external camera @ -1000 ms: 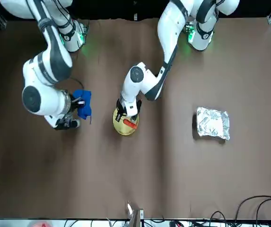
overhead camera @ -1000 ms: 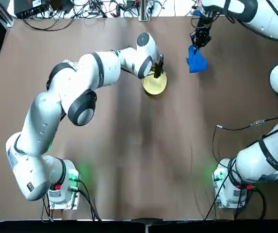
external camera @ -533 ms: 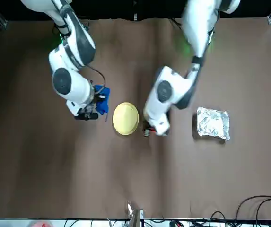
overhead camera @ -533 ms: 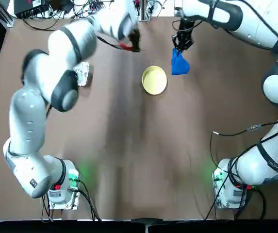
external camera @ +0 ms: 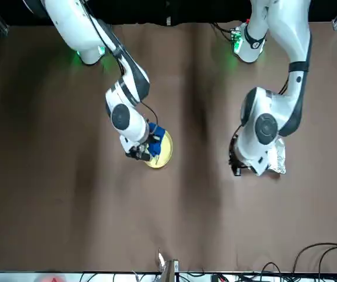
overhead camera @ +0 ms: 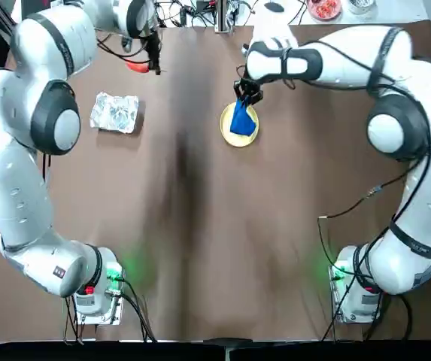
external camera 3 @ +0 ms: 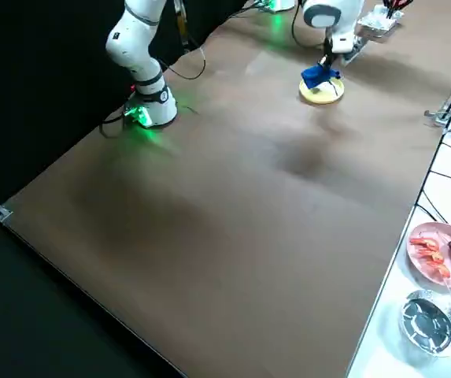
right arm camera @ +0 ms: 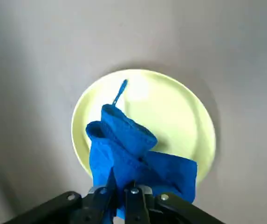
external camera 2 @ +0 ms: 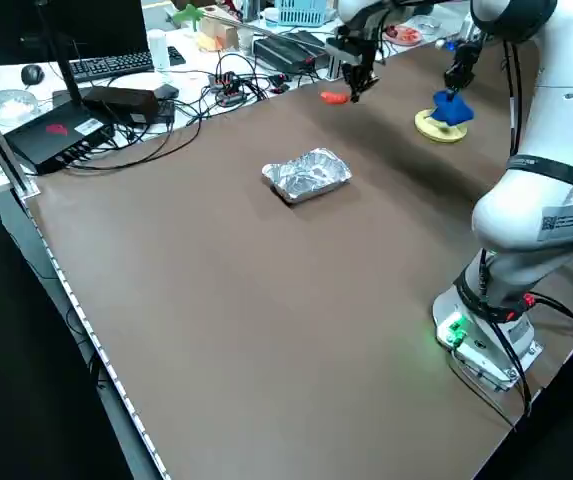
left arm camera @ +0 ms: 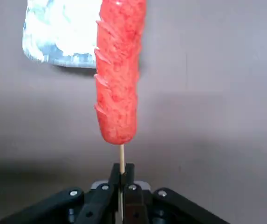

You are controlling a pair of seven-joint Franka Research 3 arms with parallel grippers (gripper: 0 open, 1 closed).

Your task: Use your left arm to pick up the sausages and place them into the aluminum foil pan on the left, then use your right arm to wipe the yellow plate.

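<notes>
The left gripper (overhead camera: pixel 155 66) is clamped on a thin wooden stick (left arm camera: pixel 121 159) that carries the sausage (left arm camera: pixel 118 70) — held in the air near the table's far edge, beside the aluminum foil pan (overhead camera: pixel 115 113) but not over it. The right gripper (overhead camera: pixel 247 93) is pinched shut on a blue cloth (right arm camera: pixel 133 158), which hangs down over the yellow plate (right arm camera: pixel 177 112) at mid-table — whether the cloth touches the plate is unclear. The pan and the plate lie well apart on the brown table (overhead camera: pixel 215 241).
</notes>
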